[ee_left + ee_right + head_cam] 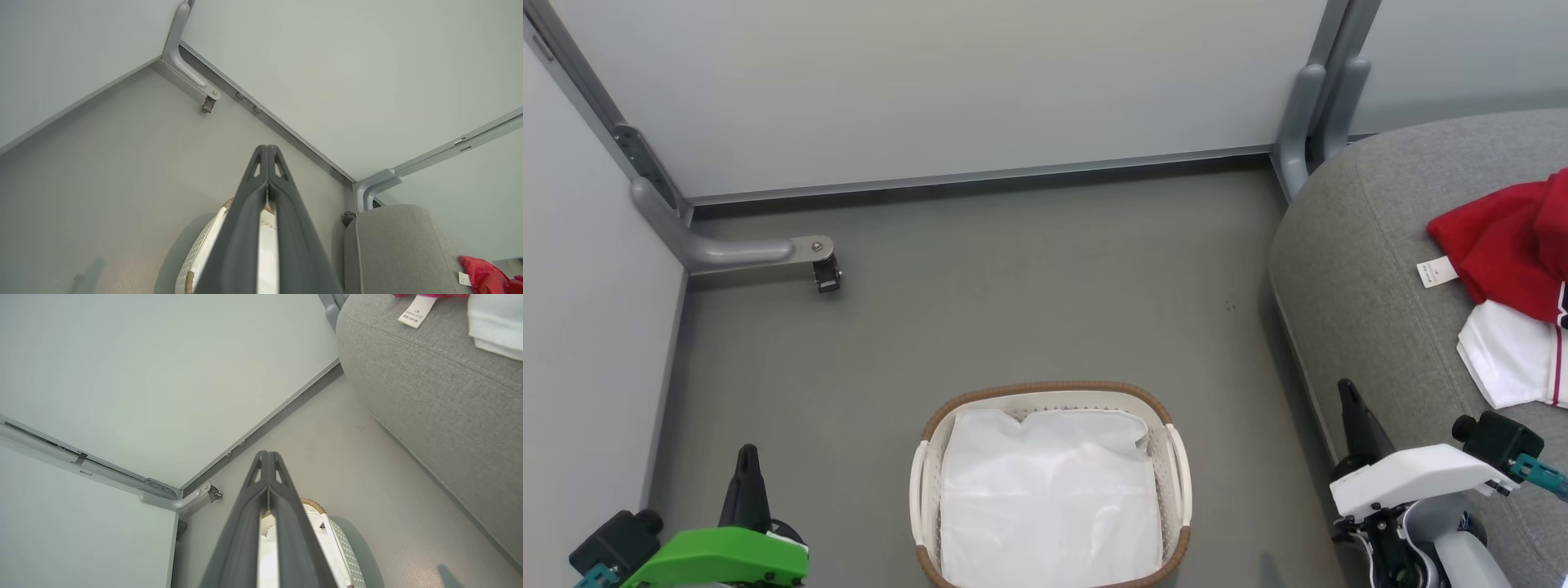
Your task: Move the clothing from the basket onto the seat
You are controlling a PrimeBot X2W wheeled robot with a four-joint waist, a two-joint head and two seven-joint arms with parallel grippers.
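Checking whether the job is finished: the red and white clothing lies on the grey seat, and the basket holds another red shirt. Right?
Not quite. The head view shows the basket holding a plain white sheet, not a red shirt. The clothing does lie on the seat.

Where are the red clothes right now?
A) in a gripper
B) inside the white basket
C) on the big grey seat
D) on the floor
C: the red clothing with white parts lies on the rounded grey fabric seat; the oval white plastic basket holds a white sheet.
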